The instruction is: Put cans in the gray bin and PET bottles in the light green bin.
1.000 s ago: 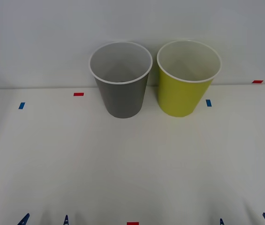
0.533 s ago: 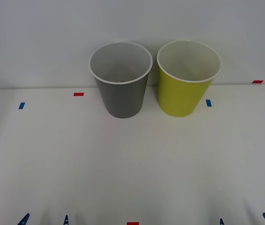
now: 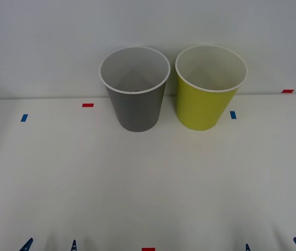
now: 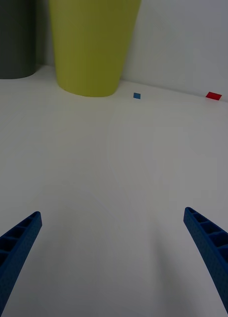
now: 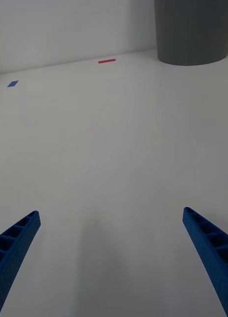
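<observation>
Bins stand side by side at the far edge of the desk (image 3: 148, 183) against the wall: the gray bin (image 3: 135, 99) on the left, the light green bin (image 3: 208, 94) just beside it on the right, both tall, round, tapered, smooth-walled, white-rimmed and pale inside. Small red and blue tape marks dot the matte white desk. At the near edge, the left gripper (image 5: 111, 262) and right gripper (image 4: 111, 262) hold their ribbed blue fingers wide apart, gripping nothing.
</observation>
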Controlling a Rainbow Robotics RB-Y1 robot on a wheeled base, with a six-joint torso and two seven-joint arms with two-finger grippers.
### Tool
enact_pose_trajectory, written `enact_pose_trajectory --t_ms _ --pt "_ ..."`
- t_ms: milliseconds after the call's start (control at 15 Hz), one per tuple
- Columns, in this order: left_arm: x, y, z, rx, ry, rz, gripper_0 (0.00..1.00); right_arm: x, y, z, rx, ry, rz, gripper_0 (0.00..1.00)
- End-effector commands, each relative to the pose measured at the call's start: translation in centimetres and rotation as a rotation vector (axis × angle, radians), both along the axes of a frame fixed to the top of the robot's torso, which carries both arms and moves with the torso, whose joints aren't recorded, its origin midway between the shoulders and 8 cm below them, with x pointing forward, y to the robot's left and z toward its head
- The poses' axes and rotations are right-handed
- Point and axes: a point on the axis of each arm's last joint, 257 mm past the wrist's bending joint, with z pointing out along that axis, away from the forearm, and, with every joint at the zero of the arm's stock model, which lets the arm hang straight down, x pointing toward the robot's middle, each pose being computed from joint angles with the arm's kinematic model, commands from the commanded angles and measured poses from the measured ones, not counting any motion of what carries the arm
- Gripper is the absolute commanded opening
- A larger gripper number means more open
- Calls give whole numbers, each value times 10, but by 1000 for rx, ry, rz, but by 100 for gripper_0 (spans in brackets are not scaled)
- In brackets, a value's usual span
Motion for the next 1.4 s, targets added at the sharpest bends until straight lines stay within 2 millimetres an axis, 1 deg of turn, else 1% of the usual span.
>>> enact_pose_trajectory --t_ms 67,1400 --pt "0 0 0 0 0 0 100 0 0 0 0 0 0 100" --pt "0 0 0 0 0 0 100 0 0 0 0 0 0 100"
